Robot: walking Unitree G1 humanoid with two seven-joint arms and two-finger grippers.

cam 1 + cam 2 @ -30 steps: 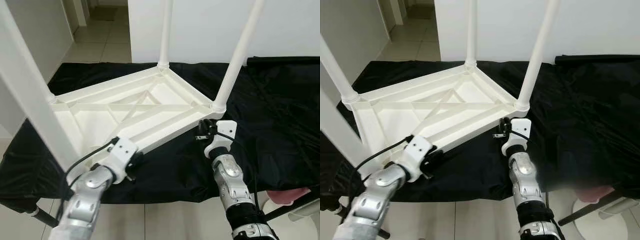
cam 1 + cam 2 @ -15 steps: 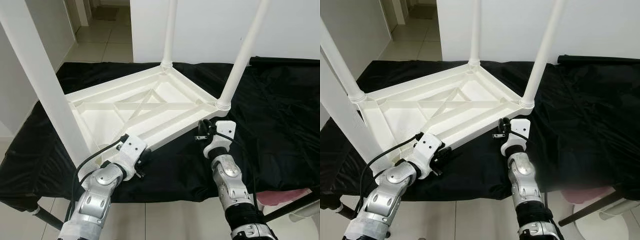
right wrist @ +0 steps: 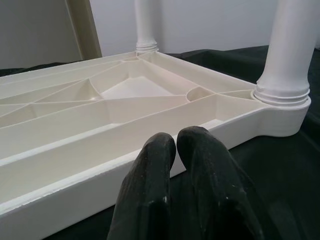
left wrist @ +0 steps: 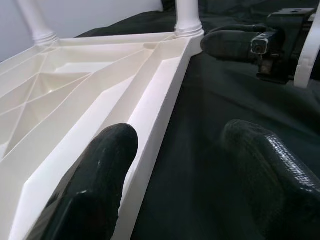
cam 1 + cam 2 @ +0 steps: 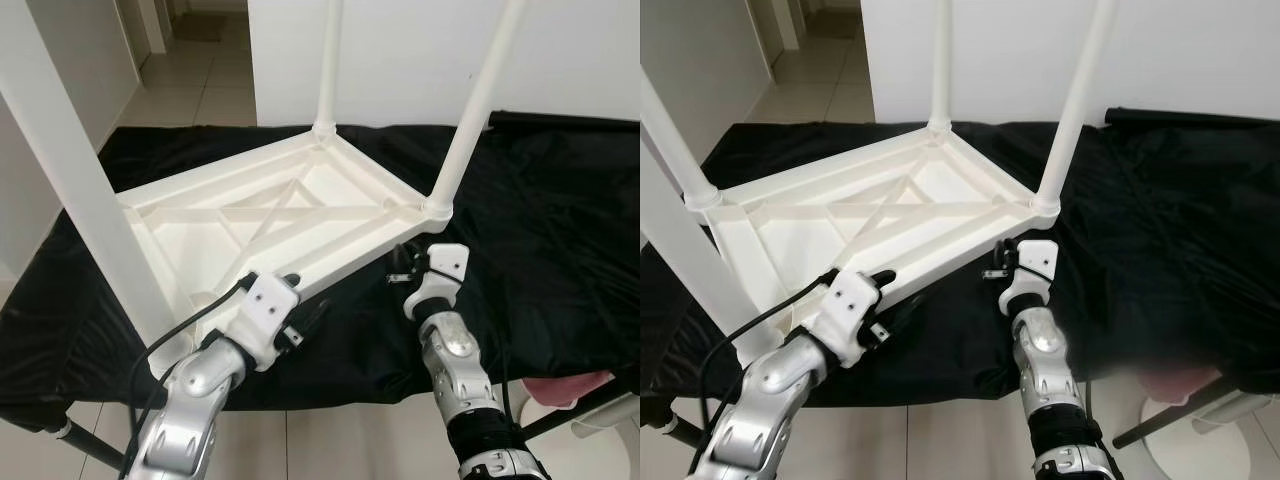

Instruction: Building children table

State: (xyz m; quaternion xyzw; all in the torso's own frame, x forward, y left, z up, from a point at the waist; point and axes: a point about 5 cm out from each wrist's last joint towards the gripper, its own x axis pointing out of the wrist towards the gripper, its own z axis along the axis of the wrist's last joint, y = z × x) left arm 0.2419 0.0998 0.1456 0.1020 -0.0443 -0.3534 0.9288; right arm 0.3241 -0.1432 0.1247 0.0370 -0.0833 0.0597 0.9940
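A white plastic children's table [image 5: 352, 250] lies upside down on a black cloth [image 5: 540, 220], its legs [image 5: 478, 100] pointing up. My left gripper [image 5: 305, 297] is open at the table's near rim, one finger [image 4: 107, 165] resting on the rim's inner side and the other [image 4: 265, 165] over the cloth outside it. My right gripper [image 5: 400, 268] is shut with nothing between its fingers [image 3: 200, 150]. It sits low over the cloth, just in front of the near rim, close to the right corner leg [image 3: 287, 55].
The cloth-covered surface ends at a front edge just below my arms. A white wall [image 5: 400, 50] stands behind, and a tiled hallway [image 5: 200, 90] opens at the back left. A pink object [image 5: 570, 385] and a white round base [image 5: 1200, 430] are at the lower right.
My left gripper has moved forward from the cloth up to the table's near rim, and its fingers now straddle it. The right gripper has stayed in place. The camera shifted slightly.
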